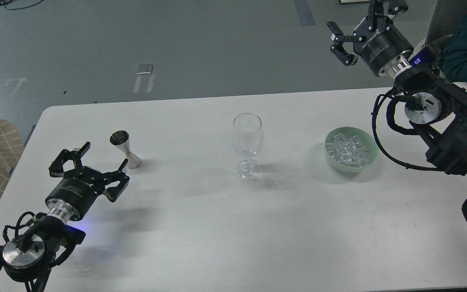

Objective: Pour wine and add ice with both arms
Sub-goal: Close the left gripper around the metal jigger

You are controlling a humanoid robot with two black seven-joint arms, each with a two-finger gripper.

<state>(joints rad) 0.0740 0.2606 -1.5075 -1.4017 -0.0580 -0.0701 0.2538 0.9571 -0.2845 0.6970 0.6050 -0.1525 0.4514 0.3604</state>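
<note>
So the setup made sense once I looked at it: the wine glass (pixel 247 142) stood upright dead centre on the white tabletop (pixel 201 227), reachable from both sides, since both of my arms had to deliver something into it. It looked empty — no wine, no cubes as far as I could tell.

My left pincer (pixel 89 164) hovered low over the near left part of the tabletop, fingers spread wide and holding nothing. The little steel jigger (pixel 125 149) stood upright just past its fingertips, near but not touching as far as I could see. I'd guess that was my pouring tool, parked on the left so that arm could take it without crossing over. Whether it had anything in it I couldn't tell from that angle.

The ice (pixel 347 151) sat piled in the pale green bowl (pixel 351 168) to the right of the glass, well apart from it — probably so my right arm got a clear path from bowl to glass. My right pincer (pixel 357 38) was up high beyond the far right edge of the tabletop, also splayed open and empty, nowhere near the bowl.

Judging by all that, the task had barely begun. The tricky bit would be those slippery cubes, plus that 1 tall glass being easy to knock over.
</note>
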